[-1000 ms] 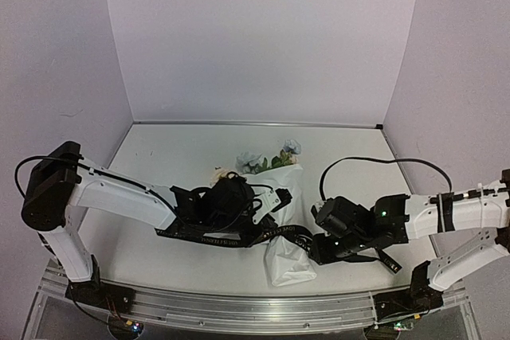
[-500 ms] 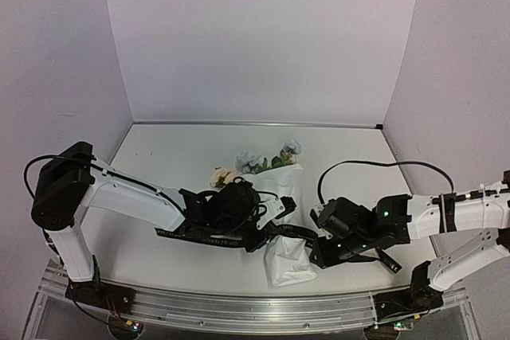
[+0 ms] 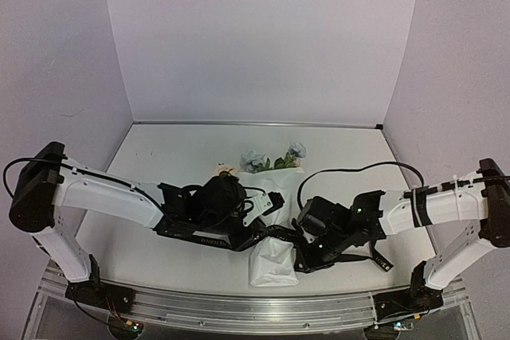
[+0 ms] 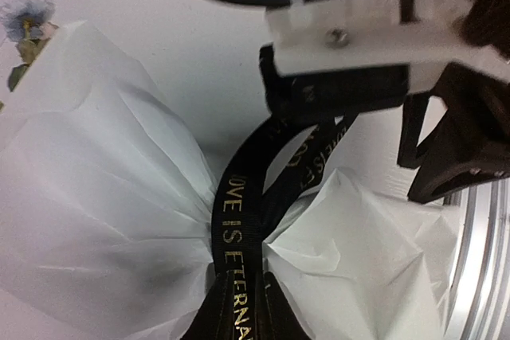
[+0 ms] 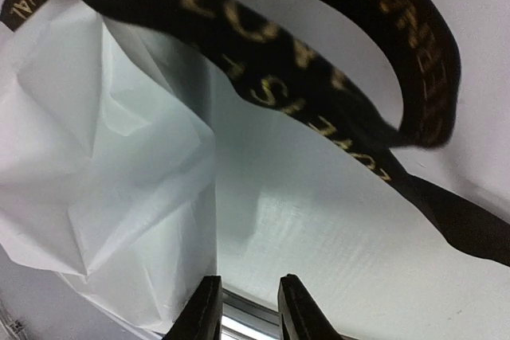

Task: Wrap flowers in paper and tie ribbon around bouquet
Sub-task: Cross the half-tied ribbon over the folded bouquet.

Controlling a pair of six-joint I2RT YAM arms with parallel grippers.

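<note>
Overhead, we see the bouquet [image 3: 272,260] on the bench [image 3: 159,153], blooms at 12 o'clock. Only wrist views reveal the left end effector [image 4: 237,326] clenching the ribbon [image 4: 231,228], the right end effector [image 5: 249,308] parted, empty.

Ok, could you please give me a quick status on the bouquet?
Left hand shut on the ribbon. Right hand open, empty. Ribbon over the bouquet's pinched waist, loop loose. Nothing in the way.

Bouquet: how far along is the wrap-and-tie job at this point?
Done: the paper is wrapped around the flowers. In hand: the left gripper grips the ribbon crossing the paper's pinched waist; the right gripper hangs open nearby. Left: no finished knot shows.
</note>
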